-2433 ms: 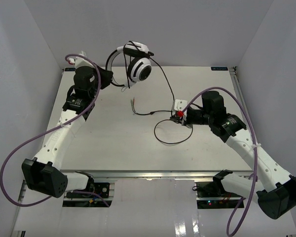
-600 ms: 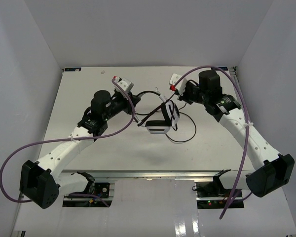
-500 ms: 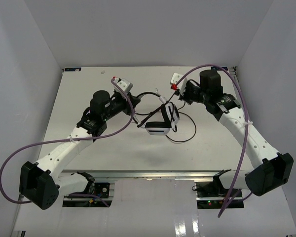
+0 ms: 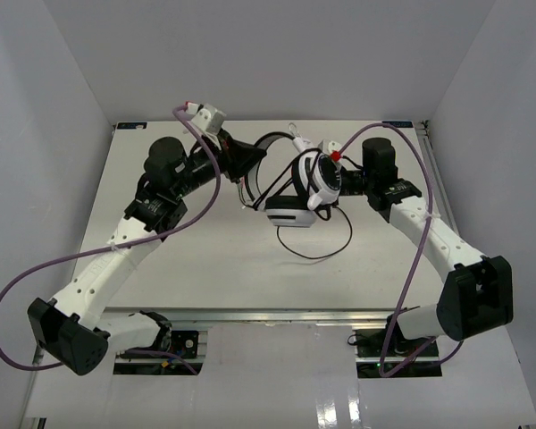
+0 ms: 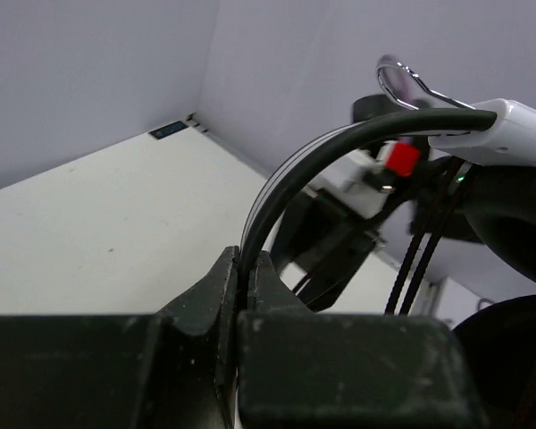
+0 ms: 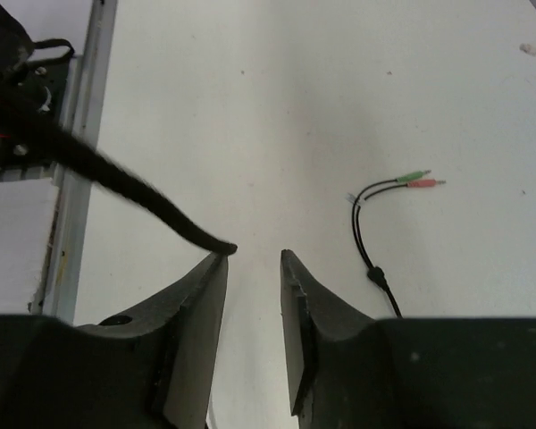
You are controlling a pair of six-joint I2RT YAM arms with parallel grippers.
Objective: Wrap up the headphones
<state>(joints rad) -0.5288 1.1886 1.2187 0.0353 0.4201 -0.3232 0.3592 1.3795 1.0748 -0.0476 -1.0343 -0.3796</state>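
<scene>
- My left fingers (image 5: pixel 205 299) are closed tight on the black headband (image 5: pixel 339 143).
- My right fingers (image 6: pixel 195 308) stand apart and grip nothing.
- The headphones (image 4: pixel 308 179) hang over the far middle of the table (image 4: pixel 196 259); their cable (image 6: pixel 375 274) lies on it.

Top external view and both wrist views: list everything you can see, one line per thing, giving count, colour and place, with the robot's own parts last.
white over-ear headphones with black ear pads: one, white and black, at the table's middle, between the grippers.
black headband: one, black, clamped in the left gripper.
thin black headphone cable: one, black, looping on the table.
small cable plugs: two, green and pink, lying on the table.
flat white table: one, white, under everything.
thick purple robot cables: two, purple, one along each arm.
white-and-black robot arms: two, either side.
left gripper: black, shut on the headband.
right gripper: black, open, holding nothing.
</scene>
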